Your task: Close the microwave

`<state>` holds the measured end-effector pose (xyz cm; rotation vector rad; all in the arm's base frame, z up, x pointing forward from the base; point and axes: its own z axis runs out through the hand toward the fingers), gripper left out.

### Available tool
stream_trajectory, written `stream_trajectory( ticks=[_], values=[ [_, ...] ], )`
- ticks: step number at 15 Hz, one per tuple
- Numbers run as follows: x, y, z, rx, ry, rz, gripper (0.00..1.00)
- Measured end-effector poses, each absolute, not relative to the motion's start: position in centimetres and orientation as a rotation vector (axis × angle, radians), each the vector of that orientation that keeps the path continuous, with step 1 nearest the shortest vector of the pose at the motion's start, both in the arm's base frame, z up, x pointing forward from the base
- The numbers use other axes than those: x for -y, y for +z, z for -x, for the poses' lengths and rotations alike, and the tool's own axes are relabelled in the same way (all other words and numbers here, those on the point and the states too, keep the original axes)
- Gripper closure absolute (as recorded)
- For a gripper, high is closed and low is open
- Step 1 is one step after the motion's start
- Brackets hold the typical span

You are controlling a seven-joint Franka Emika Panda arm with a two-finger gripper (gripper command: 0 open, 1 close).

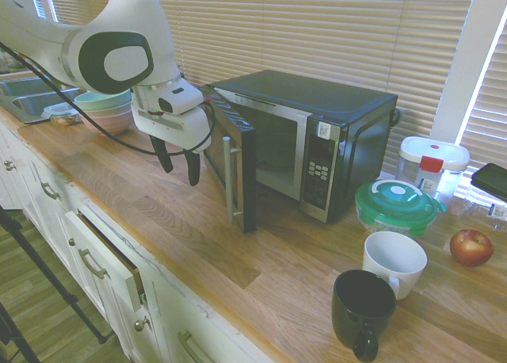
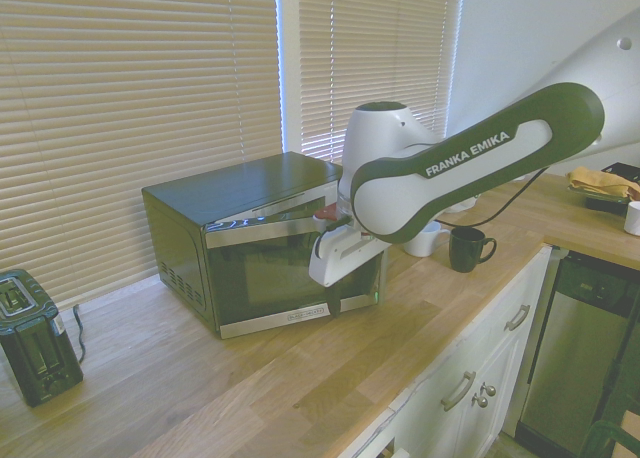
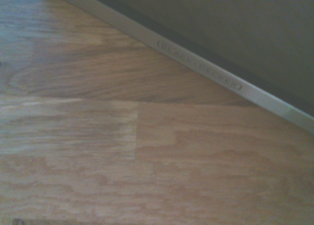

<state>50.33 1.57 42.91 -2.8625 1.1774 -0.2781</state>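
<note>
Here we see the microwave [image 1: 305, 137] on the wooden tabletop [image 1: 150, 189], in front of the window blinds [image 1: 301, 38], its door [image 1: 242, 169] standing partly open, with the dark cavity [image 1: 273, 141] visible behind it. The claw [image 1: 176, 163] of the white arm [image 1: 119, 54] hangs above the tabletop on the door's outer side, near the upright bar handle [image 1: 229, 181], fingers pointing down and spread apart, with nothing between them. Beside the microwave, on its button panel [image 1: 318, 173] side, we find a green-lidded bowl [image 1: 396, 206] and a white-lidded container [image 1: 432, 163]. Near them a white mug [image 1: 394, 261] stands just beside a black mug [image 1: 362, 311], and a red apple [image 1: 471, 247] rests close by. Past the arm, on the door's side, we spot stacked bowls [image 1: 107, 111], bluish over pink, near the sink [image 1: 40, 101]. Below, a drawer [image 1: 107, 260] stands pulled out from the white cabinets [image 1: 170, 323]. From the opposite side, we see a black toaster [image 2: 38, 343] on the tabletop, apart from the microwave. In the wrist view, we get a close, soft look at the door's lower metal trim [image 3: 196, 63], running diagonally over the wood grain, its small lettering blurred
</note>
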Motion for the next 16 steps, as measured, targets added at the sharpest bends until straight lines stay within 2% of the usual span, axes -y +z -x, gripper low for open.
stream_trajectory(
  ticks=[8, 16],
  values=[
    [0.7, 45.9, -55.2, -1.175, -0.367, 2.843, 0.0],
    [2.3, 46.3, -63.2, -1.179, -0.375, 2.843, 0.0]
  ],
)
